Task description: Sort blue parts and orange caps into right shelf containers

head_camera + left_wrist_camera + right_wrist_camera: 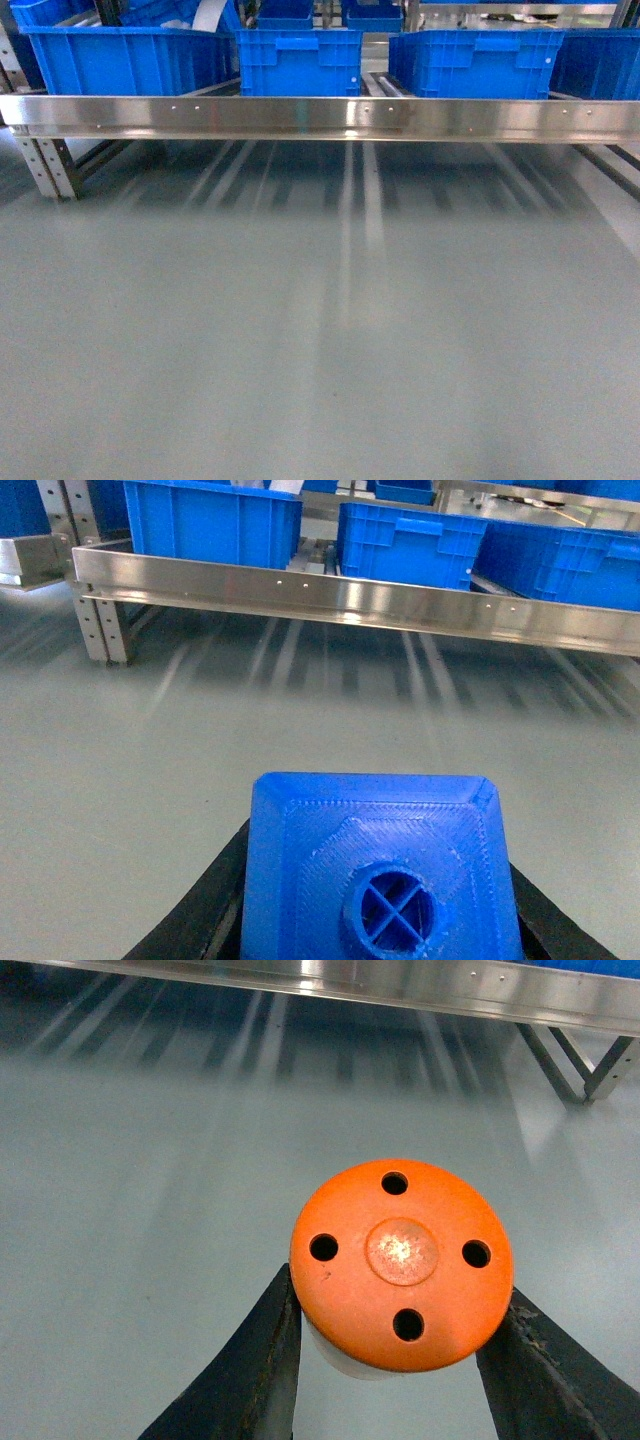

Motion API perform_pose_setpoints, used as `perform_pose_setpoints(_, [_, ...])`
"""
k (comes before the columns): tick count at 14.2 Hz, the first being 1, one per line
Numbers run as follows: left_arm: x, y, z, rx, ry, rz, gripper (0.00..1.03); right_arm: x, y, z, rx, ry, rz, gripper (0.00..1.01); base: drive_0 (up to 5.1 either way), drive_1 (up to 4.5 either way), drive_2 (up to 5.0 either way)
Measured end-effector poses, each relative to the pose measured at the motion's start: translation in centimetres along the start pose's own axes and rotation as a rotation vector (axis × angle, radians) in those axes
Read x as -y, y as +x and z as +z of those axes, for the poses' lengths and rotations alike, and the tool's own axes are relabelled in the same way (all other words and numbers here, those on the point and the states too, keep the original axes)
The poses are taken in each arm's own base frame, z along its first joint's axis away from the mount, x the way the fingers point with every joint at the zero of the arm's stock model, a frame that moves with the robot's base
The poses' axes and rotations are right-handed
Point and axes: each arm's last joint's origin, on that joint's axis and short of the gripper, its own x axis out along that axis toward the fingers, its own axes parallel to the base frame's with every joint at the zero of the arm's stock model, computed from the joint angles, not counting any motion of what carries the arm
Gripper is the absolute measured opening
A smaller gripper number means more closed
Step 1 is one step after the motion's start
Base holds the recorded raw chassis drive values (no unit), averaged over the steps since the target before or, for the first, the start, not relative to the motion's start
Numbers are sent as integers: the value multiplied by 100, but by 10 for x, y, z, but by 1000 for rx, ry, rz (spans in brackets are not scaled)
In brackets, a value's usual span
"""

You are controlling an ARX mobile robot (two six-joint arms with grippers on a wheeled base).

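Note:
In the left wrist view my left gripper (380, 905) is shut on a blue part (380, 850), whose round stud faces the camera; black fingers (215, 890) press both its sides. In the right wrist view my right gripper (395, 1305) is shut on an orange cap (400, 1260), its flat top with dark holes towards the camera. Ahead stands the shelf (320, 117) with its shiny front rail. Behind the rail sit the blue containers (475, 62), with another at the far right (600, 60). Neither gripper shows in the head view.
More blue crates stand at the left (130, 60) and middle (298, 62) of the shelf. A perforated shelf leg (45, 165) stands at the left, and a braced leg (590, 1065) at the right. Grey floor (320, 330) stretches from me to the shelf.

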Motion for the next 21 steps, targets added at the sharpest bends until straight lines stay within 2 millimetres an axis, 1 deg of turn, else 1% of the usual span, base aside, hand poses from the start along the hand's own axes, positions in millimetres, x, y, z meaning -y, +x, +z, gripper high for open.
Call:
perform_pose_setpoints(12, [0,0,0,2,1,-2,44,0,0,0,-2,0,-1,41,275,194,-512])
perform_pose_setpoints(21, [1,0,0,3,2,-6,44,0,0,0,-1,0,-4,41,3,401,-394])
